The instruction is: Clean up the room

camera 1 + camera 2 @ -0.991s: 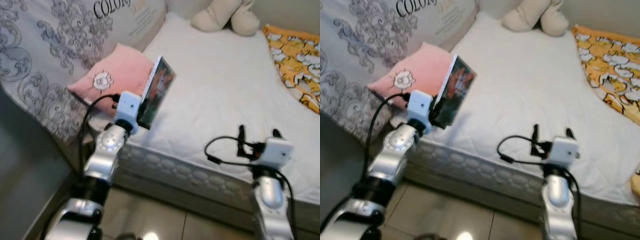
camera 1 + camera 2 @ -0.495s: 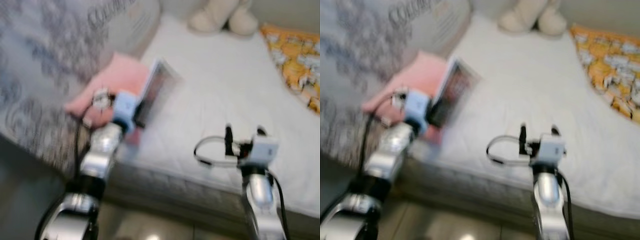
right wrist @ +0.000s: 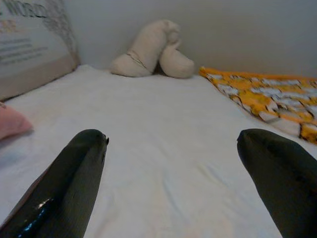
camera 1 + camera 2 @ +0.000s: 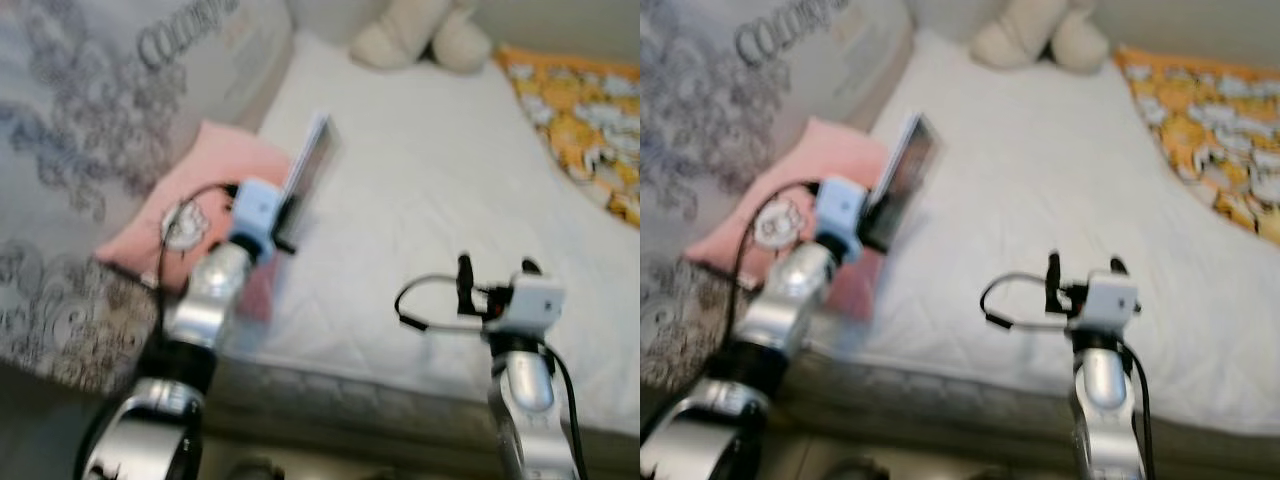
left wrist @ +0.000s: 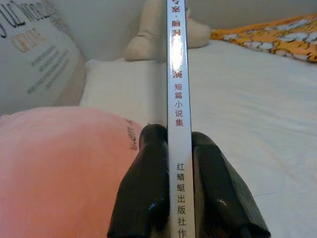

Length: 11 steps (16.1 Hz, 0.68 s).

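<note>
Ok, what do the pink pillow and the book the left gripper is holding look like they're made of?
Pink pillow: soft plush fabric, matte and slightly fuzzy, rounded as if stuffed. Book: a paper paperback, probably; thin white spine with printed black characters and a smooth, faintly glossy cover, pinched between the left gripper fingers, which look like black rubbery plastic with a slight sheen.

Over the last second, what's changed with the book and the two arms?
Little beyond the camera shifting. The left pincer stays shut on the book, still raised beside the pink pillow at the bed's edge; the book now shows more edge-on, so it may have turned slightly. The right pincer remains open and holds nothing above the mattress. Nothing was released or picked up.
</note>
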### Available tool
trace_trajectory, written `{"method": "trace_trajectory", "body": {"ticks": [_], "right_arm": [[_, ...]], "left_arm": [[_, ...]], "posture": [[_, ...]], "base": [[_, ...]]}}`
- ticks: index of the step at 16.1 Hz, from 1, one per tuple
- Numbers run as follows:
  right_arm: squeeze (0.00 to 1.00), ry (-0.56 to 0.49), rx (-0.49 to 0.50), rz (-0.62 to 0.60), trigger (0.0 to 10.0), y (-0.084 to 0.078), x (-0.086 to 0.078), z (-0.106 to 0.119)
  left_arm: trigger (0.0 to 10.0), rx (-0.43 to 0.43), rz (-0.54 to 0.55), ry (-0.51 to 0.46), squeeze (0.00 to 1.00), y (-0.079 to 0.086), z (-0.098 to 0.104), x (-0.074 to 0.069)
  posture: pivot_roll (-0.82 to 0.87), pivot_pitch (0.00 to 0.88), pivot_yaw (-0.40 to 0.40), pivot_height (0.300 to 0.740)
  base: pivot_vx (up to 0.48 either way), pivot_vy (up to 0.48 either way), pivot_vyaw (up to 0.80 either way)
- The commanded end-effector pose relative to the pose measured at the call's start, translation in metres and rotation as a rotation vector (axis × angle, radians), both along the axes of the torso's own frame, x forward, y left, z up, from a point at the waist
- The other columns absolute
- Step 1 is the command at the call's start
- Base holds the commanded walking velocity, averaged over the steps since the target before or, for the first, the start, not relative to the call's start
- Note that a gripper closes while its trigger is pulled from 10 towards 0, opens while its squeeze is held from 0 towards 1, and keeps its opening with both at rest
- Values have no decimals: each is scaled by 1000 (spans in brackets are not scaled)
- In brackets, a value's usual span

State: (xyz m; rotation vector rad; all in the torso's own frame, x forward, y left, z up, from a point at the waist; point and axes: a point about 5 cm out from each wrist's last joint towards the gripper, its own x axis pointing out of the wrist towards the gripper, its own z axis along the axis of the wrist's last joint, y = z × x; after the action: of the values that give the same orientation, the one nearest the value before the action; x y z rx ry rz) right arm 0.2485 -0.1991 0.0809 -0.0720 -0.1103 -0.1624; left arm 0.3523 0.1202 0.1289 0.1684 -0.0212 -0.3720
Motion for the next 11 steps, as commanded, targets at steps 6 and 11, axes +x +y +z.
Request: {"method": "trace_trajectory", "body": {"ticks": [6, 11], "right_arm": [[59, 1, -3, 5, 10000, 0, -1, 4], [63, 35, -56, 30, 10000, -10, -49, 18]], "left_arm": [[10000, -264, -233, 202, 0, -65, 18, 18], [10000, -364, -120, 537, 0, -56, -30, 15]], "posture": [[62, 34, -29, 740], [-108, 229, -69, 740]], "base": [[0, 0, 0], [0, 0, 0]]}}
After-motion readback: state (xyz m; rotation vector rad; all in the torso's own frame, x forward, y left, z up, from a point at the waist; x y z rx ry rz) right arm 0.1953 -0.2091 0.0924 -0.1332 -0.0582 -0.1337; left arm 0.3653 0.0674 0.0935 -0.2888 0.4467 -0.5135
